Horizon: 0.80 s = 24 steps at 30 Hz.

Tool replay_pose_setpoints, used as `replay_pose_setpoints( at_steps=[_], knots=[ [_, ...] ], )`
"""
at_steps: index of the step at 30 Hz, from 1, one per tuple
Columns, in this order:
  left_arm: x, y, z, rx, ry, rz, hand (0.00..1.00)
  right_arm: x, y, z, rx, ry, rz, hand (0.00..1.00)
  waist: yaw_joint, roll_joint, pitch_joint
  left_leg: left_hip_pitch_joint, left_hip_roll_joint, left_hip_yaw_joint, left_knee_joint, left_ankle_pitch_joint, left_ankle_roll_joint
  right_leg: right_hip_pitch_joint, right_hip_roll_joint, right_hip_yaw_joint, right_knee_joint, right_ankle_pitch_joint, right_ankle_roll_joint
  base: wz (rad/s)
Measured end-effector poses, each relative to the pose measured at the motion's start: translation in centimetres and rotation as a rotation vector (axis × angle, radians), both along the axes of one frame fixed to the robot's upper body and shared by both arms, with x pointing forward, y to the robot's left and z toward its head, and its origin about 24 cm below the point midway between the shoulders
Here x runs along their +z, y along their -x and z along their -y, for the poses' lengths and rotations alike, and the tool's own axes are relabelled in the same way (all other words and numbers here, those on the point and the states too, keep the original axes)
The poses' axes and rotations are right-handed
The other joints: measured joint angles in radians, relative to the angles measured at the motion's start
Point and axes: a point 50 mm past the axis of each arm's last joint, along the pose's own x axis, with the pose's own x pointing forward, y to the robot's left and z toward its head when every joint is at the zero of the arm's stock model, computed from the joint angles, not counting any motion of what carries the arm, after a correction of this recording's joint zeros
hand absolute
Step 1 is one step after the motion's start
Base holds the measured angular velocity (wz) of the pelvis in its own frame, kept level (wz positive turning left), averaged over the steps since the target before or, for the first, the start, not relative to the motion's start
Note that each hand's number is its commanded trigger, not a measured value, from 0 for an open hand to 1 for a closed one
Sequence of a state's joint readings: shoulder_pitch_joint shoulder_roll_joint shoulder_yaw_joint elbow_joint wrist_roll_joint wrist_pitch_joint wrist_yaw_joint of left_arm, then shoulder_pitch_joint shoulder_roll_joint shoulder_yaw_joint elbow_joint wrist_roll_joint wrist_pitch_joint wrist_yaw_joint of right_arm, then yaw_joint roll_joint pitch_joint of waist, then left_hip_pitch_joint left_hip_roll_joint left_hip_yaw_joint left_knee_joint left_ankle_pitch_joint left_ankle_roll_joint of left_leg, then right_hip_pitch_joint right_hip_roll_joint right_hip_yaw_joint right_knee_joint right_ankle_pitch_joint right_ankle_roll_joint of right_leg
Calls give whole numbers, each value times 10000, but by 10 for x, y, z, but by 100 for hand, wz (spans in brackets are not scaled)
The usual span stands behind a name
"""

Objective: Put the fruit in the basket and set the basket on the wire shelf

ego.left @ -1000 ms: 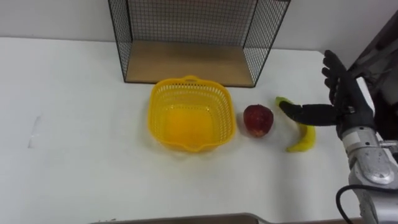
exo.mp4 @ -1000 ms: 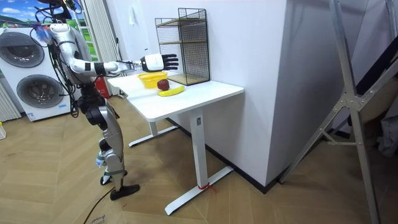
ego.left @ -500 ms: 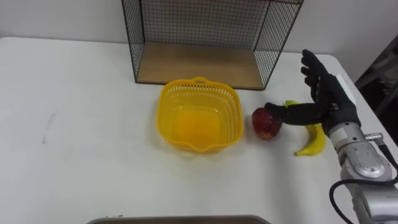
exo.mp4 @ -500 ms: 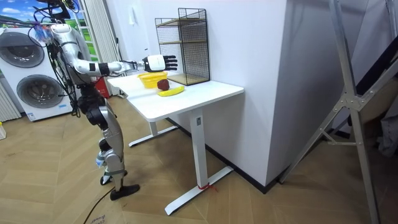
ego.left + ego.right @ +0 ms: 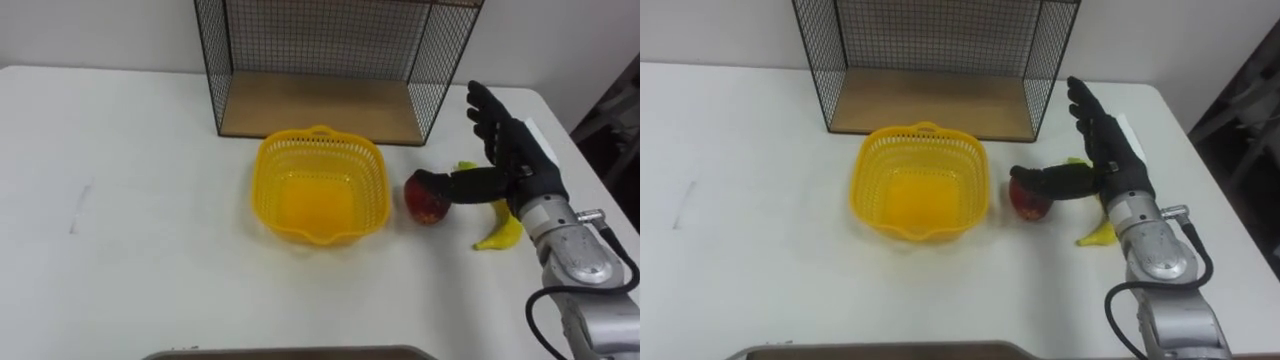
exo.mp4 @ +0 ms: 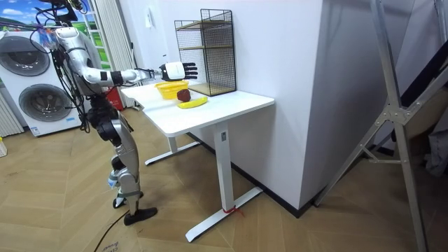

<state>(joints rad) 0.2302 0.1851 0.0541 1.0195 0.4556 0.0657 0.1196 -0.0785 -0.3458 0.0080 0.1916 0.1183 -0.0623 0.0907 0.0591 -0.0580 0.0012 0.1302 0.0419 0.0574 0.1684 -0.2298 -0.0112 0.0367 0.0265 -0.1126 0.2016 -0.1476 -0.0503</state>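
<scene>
No text, label, number or sign can be read on the basket (image 5: 268, 188), the wire shelf (image 5: 320, 100) or the table (image 5: 130, 260).

Empty yellow basket (image 5: 376, 192), with the fruit lying outside it.
The basket is plastic mesh with rounded corners and stands upright, mouth up. A red apple (image 5: 421, 204) sits just beside its right wall, a small gap between them. A curved yellow banana (image 5: 500, 233) lies farther right of the basket, beyond the apple and partly hidden. The black wire shelf (image 5: 315, 104), with a bare wooden floor, stands just behind the basket, its open side toward it.
</scene>
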Motion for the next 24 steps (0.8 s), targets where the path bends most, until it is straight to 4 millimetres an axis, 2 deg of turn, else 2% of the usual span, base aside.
replay_pose_setpoints(
  at_steps=[5,9,13,17,19,24],
  knots=[
    [1,-2,-3,-113,-100,3,0,-11,2,-5,463,66,-564,0,26,-55,15,-33,-5,7,-6,7,10,-4,-9,-26,-47,0,2,1],
    [2,-3,-6,-227,-191,16,0,-29,5,-6,778,144,-1417,0,116,-141,-4,-110,-7,-31,0,9,11,-23,-3,-58,-154,22,13,0],
    [2,-5,-6,-240,-196,48,0,-34,7,-5,787,412,-1707,0,213,-153,8,-129,-9,-56,0,9,11,-26,-9,-135,-163,23,14,2],
    [3,-9,-6,-258,-204,150,0,-48,11,2,575,477,-2383,0,284,-175,29,-131,-6,-60,-7,9,11,-15,-10,-121,-175,23,15,0],
    [3,-8,-7,-252,-214,139,0,-50,12,2,708,599,-2564,0,277,-168,62,-136,-7,-57,-6,9,11,-18,-11,-154,-185,23,15,0],
    [3,-8,-7,-246,-205,135,0,-51,13,1,860,778,-2658,0,277,-173,62,-126,-7,-60,-5,9,11,2,-12,-154,-209,23,15,0]
  ],
)
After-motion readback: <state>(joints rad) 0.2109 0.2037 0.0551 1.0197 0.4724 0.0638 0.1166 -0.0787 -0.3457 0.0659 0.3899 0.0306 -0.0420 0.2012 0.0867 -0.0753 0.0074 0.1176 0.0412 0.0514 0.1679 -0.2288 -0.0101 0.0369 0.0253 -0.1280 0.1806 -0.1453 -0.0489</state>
